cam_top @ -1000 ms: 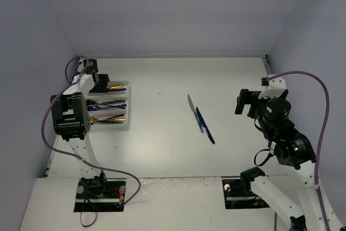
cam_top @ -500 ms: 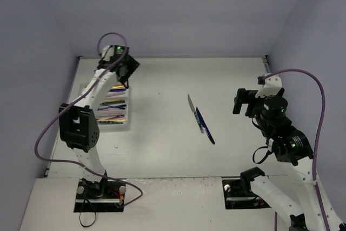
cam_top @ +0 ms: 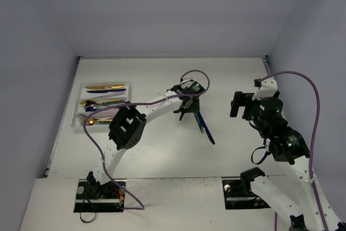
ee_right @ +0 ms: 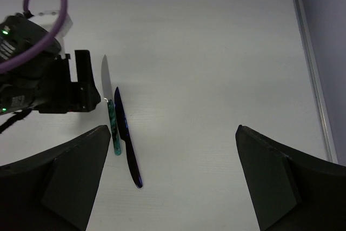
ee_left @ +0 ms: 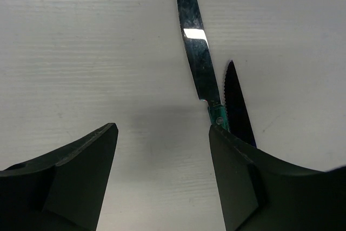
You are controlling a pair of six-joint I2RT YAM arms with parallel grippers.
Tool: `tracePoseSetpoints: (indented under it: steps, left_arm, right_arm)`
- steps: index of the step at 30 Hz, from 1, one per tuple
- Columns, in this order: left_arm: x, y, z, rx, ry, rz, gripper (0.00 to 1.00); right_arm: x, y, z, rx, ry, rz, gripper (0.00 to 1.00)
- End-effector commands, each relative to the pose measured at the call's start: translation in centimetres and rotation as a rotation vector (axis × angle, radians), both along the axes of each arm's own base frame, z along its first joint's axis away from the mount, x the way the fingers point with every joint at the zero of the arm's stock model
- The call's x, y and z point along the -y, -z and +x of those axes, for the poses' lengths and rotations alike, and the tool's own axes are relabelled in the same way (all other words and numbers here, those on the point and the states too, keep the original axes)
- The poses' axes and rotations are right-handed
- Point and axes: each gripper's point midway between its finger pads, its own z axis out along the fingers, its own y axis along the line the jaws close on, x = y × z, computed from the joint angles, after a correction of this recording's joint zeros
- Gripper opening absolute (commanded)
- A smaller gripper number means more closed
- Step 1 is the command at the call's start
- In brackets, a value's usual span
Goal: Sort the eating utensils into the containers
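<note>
Top external view: the left arm reaches across the table (cam_top: 162, 77) to mid-table, and the left gripper (cam_top: 188, 113) hangs pointed down over two knives lying loose there. Left wrist view: jaws wide apart, only bare table between them, nothing held. The teal-handled knife (ee_left: 194, 47) lies flat, silver blade pointing away from the camera, and its handle runs under the tip of the right-hand finger. Cannot tell if that finger touches it. The dark blue knife (ee_left: 237, 101) lies flat just beside it on the outer side, roughly parallel. Its tip sits level with the lower part of the silver blade and the rest is hidden behind the finger. Whether the knives touch or are a hair apart is unclear.

The right gripper (ee_right: 173, 128) hovers at the right side of the table, well apart from the knives, jaws wide, empty. Right wrist view shows both knives side by side, the dark blue one set back toward the camera, and the left gripper's black body just beside the silver blade.

The white cutlery tray (cam_top: 75, 116) sits at the table's left side, well apart from both grippers. Sorted utensils (cam_top: 102, 103) lie lengthwise in its compartments: gold and dark blue in the far one, with purple, teal and gold nearer. Spoon or fork is too small to tell.
</note>
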Motion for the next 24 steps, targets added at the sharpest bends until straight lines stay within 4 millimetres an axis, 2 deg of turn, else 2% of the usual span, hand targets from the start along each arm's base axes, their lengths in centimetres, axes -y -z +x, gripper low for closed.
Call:
tracePoseSetpoints:
  steps: [1,6,10,18,24]
  left_arm:
    - [1.4,-3.4,0.5,0.064,-0.01,-0.016,0.65]
    - [3.0,-1.2,-0.4,0.031,-0.002,0.006,0.65]
    - [3.1,0.0,-0.7,0.02,-0.006,0.028,0.64]
    - [2.7,2.5,-1.6,-0.022,-0.014,0.082,0.62]
    - [0.7,3.4,-2.8,-0.055,-0.023,0.148,0.5]
  right_arm:
    - [0.0,-1.9,0.1,0.076,0.002,0.033,1.0]
    - [0.0,-2.1,-0.1,0.084,-0.005,0.035,1.0]
    - [0.0,-2.3,-0.2,0.093,-0.005,0.037,1.0]
    - [-0.1,-2.4,-0.4,0.1,-0.012,0.035,1.0]
    - [-0.2,-2.4,-0.5,0.099,-0.019,0.035,1.0]
